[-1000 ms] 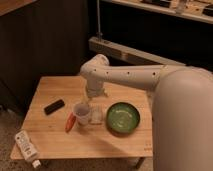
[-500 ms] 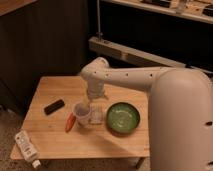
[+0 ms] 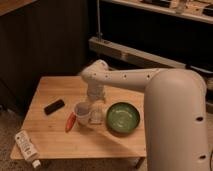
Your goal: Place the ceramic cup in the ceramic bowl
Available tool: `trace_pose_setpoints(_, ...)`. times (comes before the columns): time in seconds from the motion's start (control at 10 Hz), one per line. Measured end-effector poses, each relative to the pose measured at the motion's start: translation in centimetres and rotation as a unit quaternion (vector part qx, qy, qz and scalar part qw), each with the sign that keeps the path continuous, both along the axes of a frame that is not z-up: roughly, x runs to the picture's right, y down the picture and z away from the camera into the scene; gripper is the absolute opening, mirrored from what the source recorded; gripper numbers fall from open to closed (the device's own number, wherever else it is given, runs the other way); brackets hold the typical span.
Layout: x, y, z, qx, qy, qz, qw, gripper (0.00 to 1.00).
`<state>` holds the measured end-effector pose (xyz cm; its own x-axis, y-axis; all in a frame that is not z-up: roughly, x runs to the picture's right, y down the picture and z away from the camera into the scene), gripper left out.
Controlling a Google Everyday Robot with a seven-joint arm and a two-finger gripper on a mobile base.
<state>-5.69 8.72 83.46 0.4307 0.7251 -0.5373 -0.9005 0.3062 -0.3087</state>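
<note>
1. Just under the gripper, a touch toward view-left, sits the ceramic cup. It's upright on the table, mouth up, and doesn't look lifted.
2. You've got the gripper hanging over the pale block beside the cup, pointing down. Can't tell whether it's apart, together or clamped on the rim.
3. Prob. reason for that pose: a top-down approach suits a wide-mouthed cup, since pinching one wall at the rim is the easy grab. So you're likely at the grasp step, w/ the transfer not yet done.
4. View-right of the gripper and a bit nearer the camera lies the ceramic bowl. It's near the cup but apart, w/ nothing in it that shows.
5. A pale block sits right below the gripper, between cup & bowl. The carry is short, but you'll need height to clear the block.
6. On the cup's side away from the bowl, just beside it, lies an orange item. A black obj is farther view-left of the gripper. A white bottle is well apart at the near-left table corner.
7. Cup looks small, round, white/pale grey, slightly tapered, w/ a shadowed inside. It's approx. half the bowl's width, so it should fit easily. The bowl is green, shallow & glossy inside w/ a darker rim.
</note>
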Motion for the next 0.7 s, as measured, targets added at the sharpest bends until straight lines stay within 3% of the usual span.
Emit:
trace_pose_setpoints(0.4,0.3,0.1,0.6,-0.003,0.0,-0.002,1.0,0.06)
trace_pose_setpoints(0.6,1.2,-0.3,0.0,-0.002,-0.004,0.003,1.0,0.01)
trace_pose_setpoints(0.7,2.2,-1.2,-1.4,0.003,-0.004,0.004,1.0,0.01)
